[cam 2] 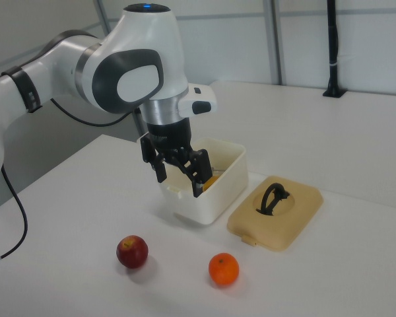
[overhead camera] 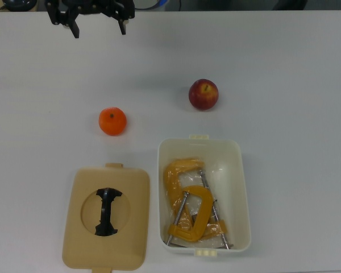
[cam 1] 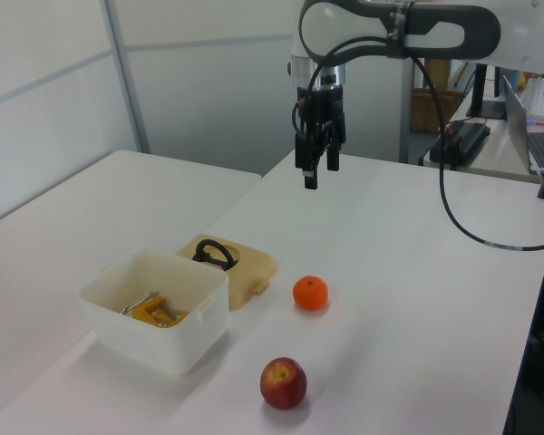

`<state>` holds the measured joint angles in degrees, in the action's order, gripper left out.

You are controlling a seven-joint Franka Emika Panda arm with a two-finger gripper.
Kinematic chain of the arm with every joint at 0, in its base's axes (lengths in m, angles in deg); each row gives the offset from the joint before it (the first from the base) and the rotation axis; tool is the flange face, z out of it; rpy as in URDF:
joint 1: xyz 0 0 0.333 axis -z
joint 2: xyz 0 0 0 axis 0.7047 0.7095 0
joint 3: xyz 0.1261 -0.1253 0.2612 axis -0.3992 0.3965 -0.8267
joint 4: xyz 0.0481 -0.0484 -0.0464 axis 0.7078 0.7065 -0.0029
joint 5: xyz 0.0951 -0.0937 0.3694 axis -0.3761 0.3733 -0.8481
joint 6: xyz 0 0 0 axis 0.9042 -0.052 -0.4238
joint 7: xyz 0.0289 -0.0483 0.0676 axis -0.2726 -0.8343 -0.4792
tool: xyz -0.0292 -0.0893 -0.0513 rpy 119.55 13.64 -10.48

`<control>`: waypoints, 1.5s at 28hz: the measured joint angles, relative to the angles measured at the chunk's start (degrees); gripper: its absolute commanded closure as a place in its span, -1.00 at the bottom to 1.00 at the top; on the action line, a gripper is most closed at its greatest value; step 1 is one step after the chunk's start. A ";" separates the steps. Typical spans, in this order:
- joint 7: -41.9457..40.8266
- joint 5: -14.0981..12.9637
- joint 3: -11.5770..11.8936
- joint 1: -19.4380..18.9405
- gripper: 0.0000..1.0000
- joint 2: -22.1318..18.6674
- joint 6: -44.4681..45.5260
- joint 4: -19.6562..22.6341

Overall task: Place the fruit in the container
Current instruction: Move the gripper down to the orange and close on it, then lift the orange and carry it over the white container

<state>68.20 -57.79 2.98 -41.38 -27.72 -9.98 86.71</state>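
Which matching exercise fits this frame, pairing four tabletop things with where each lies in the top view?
Things:
1. mandarin
2. apple
3. lid
4. C-clamps

Places in the top view:
A. inside the container
B. on the bare table, above the container
C. flat on the table, to the top view's left of the container
D. on the bare table, above the lid

Pairs: 1-D, 2-B, 3-C, 4-A
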 measured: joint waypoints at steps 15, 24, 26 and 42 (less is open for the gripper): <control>1.41 3.52 -0.15 -0.56 -1.00 2.38 -23.98 13.84; 5.76 8.27 -0.16 -2.57 -1.00 5.02 -33.13 21.22; 7.38 10.02 -0.17 -3.44 -1.00 5.04 -35.30 23.55; 16.04 18.09 -0.14 -4.33 -1.00 8.34 -44.17 29.17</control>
<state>84.25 -39.71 2.84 -45.71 -19.38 -54.15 115.88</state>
